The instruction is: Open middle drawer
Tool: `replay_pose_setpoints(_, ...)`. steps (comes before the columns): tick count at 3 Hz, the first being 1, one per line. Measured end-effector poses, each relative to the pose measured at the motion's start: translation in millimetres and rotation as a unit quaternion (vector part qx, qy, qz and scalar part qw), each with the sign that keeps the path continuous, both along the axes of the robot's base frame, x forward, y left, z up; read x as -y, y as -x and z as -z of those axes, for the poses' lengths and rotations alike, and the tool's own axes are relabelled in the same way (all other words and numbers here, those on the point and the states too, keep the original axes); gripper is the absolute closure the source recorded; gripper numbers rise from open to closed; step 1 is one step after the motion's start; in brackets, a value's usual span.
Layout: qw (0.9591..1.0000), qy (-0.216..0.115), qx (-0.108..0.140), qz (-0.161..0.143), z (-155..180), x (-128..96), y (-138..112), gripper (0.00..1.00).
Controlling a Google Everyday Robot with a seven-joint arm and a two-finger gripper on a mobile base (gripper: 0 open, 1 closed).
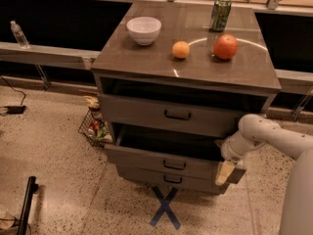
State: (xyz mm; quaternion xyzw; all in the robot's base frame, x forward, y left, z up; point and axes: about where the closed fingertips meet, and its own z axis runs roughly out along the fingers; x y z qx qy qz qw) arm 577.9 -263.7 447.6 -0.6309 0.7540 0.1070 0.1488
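Note:
The middle drawer (146, 159) is the central one of three grey-brown fronts, with a small black bar handle (174, 165). It stands pulled out past the drawers above and below, and its dark inside shows. My gripper (224, 172) is at the drawer's right front corner, at the end of my white arm (274, 137), which comes in from the right. The gripper lies against the drawer's right end, away from the handle. The top drawer (166, 114) stands slightly out, and the bottom drawer (168, 180) is pushed in.
On the cabinet top stand a white bowl (144, 29), an orange (181, 49), a red apple (225, 46) and a green can (220, 13). A wire basket (93, 126) sits on the floor left of the cabinet. A blue tape X (165, 207) marks the floor in front.

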Motion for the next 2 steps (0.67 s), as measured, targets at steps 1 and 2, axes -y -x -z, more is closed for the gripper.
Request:
replay_pose_setpoints(1,1.0000,0.000,0.000,0.000,0.0,0.0,0.0,0.00)
replay_pose_setpoints(2,1.0000,0.000,0.000,0.000,0.0,0.0,0.0,0.00)
